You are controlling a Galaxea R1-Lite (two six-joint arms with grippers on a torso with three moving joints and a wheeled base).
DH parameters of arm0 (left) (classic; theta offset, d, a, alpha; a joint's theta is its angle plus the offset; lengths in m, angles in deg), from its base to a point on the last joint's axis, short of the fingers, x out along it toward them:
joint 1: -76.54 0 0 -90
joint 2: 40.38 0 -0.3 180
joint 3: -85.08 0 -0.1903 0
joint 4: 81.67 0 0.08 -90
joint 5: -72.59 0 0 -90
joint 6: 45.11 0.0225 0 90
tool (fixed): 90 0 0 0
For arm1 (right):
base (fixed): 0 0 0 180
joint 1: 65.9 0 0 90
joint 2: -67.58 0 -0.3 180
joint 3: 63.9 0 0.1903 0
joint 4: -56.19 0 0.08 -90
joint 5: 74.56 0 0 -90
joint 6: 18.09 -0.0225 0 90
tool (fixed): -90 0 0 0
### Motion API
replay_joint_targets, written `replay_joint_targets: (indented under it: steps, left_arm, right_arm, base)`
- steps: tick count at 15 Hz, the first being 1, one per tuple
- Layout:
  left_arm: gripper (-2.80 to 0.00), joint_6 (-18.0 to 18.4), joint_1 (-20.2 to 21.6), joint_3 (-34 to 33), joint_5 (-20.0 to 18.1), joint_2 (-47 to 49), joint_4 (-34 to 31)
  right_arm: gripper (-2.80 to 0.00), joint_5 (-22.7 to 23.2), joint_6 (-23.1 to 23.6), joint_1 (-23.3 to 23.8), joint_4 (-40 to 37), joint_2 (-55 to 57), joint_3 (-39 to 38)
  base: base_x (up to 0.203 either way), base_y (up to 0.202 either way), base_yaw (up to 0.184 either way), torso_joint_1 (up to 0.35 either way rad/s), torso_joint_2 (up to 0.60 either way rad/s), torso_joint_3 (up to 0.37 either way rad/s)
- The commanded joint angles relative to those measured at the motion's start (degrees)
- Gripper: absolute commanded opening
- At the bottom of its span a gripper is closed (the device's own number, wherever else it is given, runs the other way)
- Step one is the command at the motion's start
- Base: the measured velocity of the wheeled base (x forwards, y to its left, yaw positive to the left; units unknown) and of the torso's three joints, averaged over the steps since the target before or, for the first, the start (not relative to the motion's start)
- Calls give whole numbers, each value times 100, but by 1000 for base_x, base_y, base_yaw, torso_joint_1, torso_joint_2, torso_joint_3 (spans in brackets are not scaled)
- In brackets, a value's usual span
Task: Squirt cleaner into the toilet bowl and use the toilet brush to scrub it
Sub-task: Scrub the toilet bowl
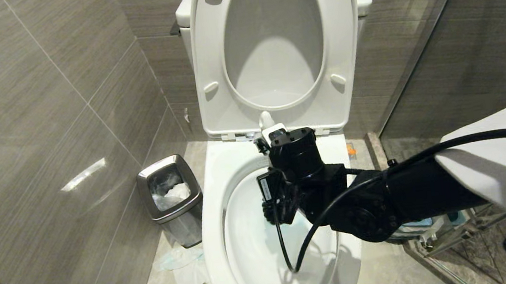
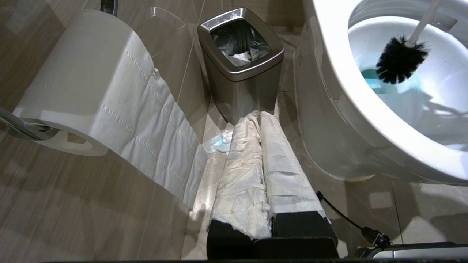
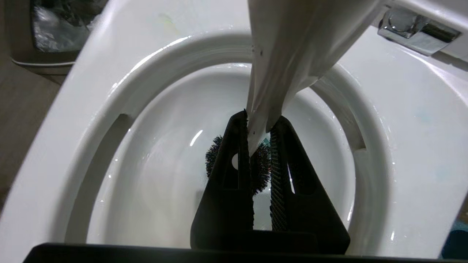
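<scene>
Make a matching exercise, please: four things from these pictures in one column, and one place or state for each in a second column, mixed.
1. toilet brush
2. toilet seat
3. waste bin
4. left gripper

a. raised upright
b. shut, fingers wrapped in white paper
c. on the floor beside the toilet bowl
d. clamped in the right gripper, bristles inside the bowl

Pairs: 1-d, 2-a, 3-c, 4-b

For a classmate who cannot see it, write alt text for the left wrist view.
A toilet brush hangs bristles-down inside the toilet bowl, above teal-blue cleaner. Beside the bowl stand a steel waste bin and a toilet paper roll.
</scene>
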Motion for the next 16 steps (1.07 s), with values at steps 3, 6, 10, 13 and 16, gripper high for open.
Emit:
replay_joint_targets:
  steps: [3, 6, 10, 13, 16]
  left_arm:
    - [-280, 1, 1, -9, 0, 0, 0]
    - [-280, 1, 1, -6, 0, 8, 0]
    - [-280, 1, 1, -9, 0, 0, 0]
    - [-280, 1, 1, -9, 0, 8, 0]
    - [-280, 1, 1, -9, 0, 5, 0]
  right_arm:
    - [-280, -126, 318, 100, 704, 754, 49]
    - [-280, -319, 588, 230, 1095, 1177, 362]
    - [-280, -663, 727, 235, 1367, 1305, 406]
    - [-280, -631, 726, 129, 1310, 716, 139]
    - [-280, -553, 704, -113, 1158, -326, -647]
  base:
    - [0, 0, 0, 0, 0, 0]
    - [0, 0, 0, 0, 0, 0]
    - [0, 0, 0, 0, 0, 0]
    - [0, 0, 0, 0, 0, 0]
    - [0, 0, 0, 0, 0, 0]
